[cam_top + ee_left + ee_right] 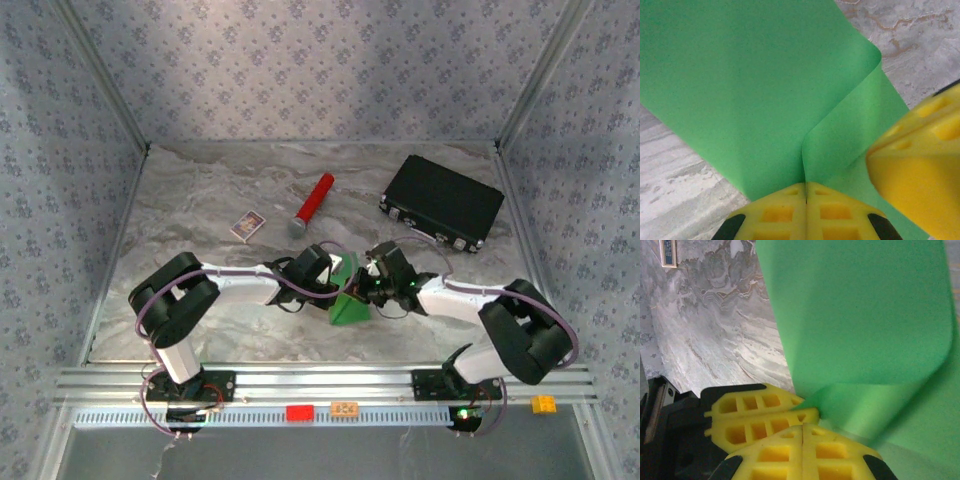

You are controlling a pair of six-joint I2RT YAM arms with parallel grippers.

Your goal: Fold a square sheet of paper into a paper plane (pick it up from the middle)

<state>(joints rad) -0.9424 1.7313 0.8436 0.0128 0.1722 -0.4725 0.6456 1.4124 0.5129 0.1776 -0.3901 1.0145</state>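
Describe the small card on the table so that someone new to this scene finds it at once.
Start at the black case at the far right of the marble table and go left past the red cylinder. The card lies flat just left of its grey end. It is the only small flat rectangle, far thinner than cylinder or case.

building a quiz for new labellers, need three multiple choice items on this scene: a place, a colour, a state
1. Where does the black case lie? A) far right of the table B) near left C) near middle
2. What colour is the cylinder? A) blue B) red C) white
3. How is the left pincer? A) wide open B) shut on the square sheet of paper C) shut on nothing
Answers: 1 A, it lies far right in the top view; 2 B, its body is red; 3 B, the sheet runs into its closed fingers.
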